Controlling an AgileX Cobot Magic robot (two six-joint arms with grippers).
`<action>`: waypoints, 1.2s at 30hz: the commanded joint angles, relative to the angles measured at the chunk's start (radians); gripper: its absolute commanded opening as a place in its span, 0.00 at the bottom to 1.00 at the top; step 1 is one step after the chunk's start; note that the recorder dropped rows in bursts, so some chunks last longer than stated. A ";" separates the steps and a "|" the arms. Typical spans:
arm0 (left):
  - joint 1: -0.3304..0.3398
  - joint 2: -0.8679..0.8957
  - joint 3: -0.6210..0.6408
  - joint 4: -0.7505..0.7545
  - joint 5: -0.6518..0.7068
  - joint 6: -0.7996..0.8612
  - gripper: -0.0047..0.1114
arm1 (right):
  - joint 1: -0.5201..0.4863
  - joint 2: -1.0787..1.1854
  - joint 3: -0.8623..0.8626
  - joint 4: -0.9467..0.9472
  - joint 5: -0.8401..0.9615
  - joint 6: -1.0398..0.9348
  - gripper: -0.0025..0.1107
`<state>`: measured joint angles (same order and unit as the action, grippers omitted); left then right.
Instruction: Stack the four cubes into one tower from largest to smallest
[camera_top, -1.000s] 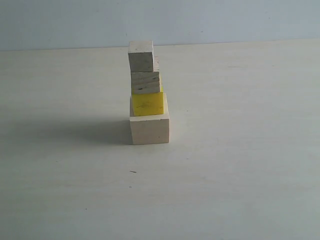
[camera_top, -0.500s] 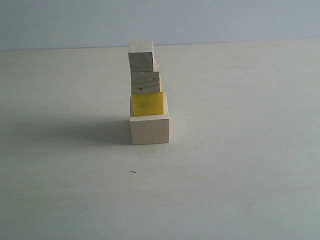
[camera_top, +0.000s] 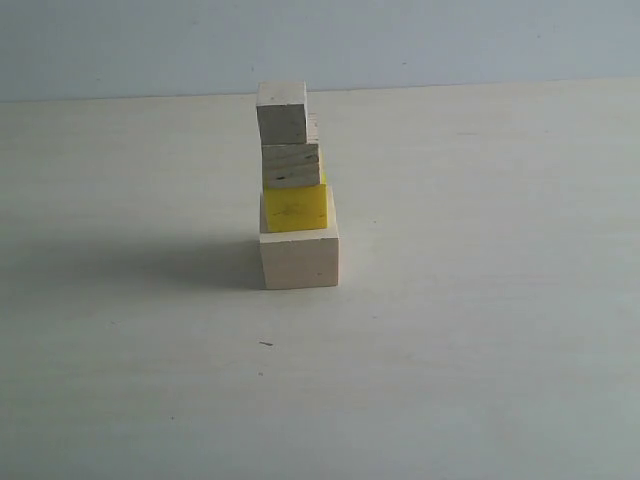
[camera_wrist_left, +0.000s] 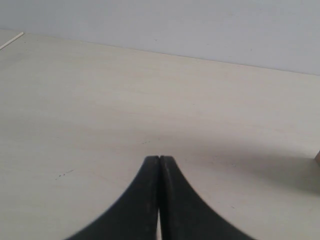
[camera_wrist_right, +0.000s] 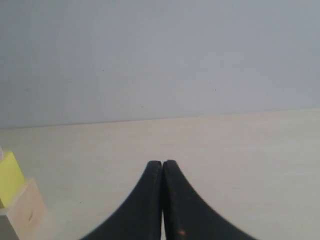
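Now the left claw and right claw are each pressed together, held high, pointing across the worktop.

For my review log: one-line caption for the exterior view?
Finished tower on the table: large pale cube, yellow cube, plywood cube, smallest pale cube on top.

No readable text, labels, numbers anywhere.
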<state>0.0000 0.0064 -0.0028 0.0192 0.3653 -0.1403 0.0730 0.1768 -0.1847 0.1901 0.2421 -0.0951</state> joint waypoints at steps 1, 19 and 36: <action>0.001 -0.006 0.003 0.004 -0.006 0.002 0.04 | -0.003 -0.047 0.070 -0.034 -0.008 -0.009 0.02; 0.001 -0.006 0.003 0.004 -0.006 0.002 0.04 | -0.003 -0.177 0.185 -0.068 0.026 -0.017 0.02; 0.001 -0.006 0.003 0.004 -0.006 0.002 0.04 | -0.003 -0.177 0.185 -0.067 0.091 -0.010 0.02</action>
<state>0.0000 0.0064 -0.0028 0.0192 0.3653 -0.1403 0.0730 0.0069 -0.0042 0.1278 0.3360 -0.1025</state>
